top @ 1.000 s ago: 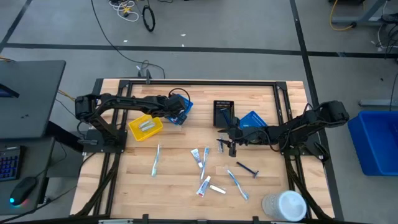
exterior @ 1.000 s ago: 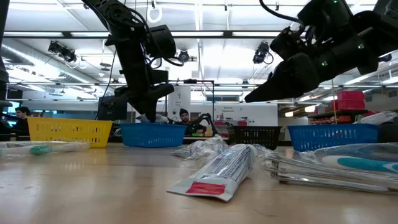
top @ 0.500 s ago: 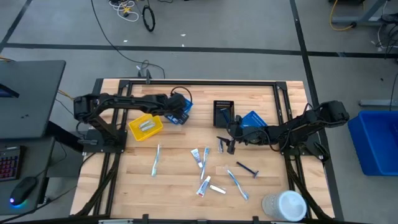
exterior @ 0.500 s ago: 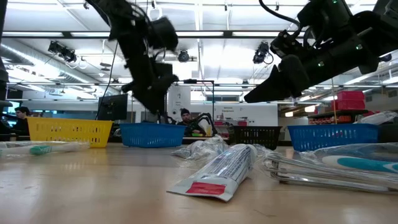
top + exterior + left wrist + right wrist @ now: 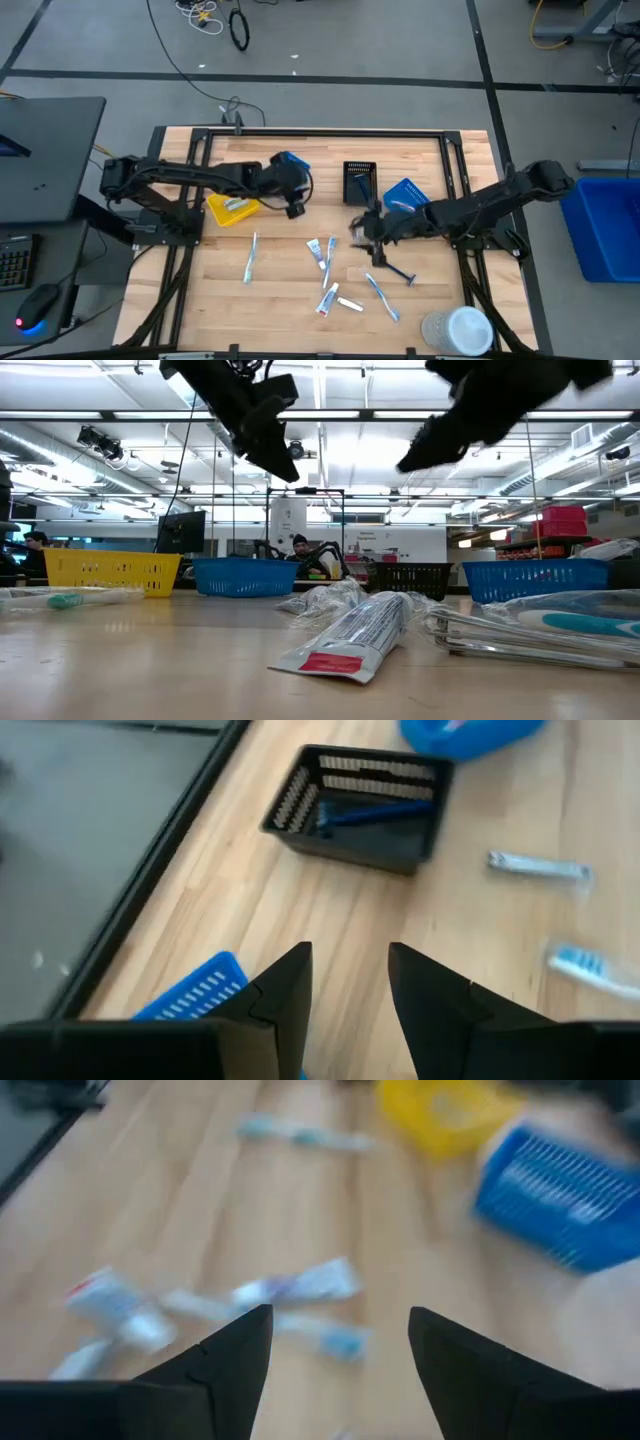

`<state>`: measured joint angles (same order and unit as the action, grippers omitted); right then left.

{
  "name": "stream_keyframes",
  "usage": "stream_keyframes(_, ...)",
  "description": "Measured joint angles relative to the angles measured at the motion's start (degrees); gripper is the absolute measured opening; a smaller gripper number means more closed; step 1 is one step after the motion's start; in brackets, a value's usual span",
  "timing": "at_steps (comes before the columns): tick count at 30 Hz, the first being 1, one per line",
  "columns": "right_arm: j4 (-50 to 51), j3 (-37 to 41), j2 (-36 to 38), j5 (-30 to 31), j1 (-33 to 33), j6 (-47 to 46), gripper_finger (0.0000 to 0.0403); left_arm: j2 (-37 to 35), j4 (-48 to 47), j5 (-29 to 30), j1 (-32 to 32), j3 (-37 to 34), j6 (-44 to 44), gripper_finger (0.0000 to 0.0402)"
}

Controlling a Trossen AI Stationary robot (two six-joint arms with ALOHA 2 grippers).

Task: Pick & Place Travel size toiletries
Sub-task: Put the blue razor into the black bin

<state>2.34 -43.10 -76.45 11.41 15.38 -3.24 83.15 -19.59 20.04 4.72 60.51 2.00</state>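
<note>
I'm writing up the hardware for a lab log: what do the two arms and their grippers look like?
Both are slim, dark, jointed arms mounted at opposite table edges, with dark cabling running along the links. The left gripper and the right gripper each end in two flat, matte black fingers with angular, tapered tips. No markings or labels are visible on them.

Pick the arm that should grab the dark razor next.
Right. The right gripper, jaws open and empty, hangs beside the razor. The left gripper, also open, sits farther off by the blue bin.
</note>
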Motion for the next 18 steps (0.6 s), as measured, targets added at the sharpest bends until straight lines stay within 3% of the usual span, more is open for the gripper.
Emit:
stream_keyframes(4,20.8,-11.17,-3.73,0.2,5.33,-10.58,0.0252,0.42,0.4,0.0,-1.89,-0.26,-3.55,0.014)
stream_keyframes(7,30.58,-14.11,-7.12,0.02,8.25,-17.92,0.0254,0.42,2.41,0.02,-2.52,-1.32,-3.84,0.0139)
stream_keyframes(13,40.0,-12.71,-13.57,-8.38,10.23,-32.88,0.0241,0.42,8.47,0.04,-2.55,-4.22,-2.51,0.0139)
stream_keyframes(18,44.06,-12.34,-19.4,-10.65,10.69,-34.89,0.0228,0.42,11.19,0.02,-2.55,-6.73,-1.99,0.0139)
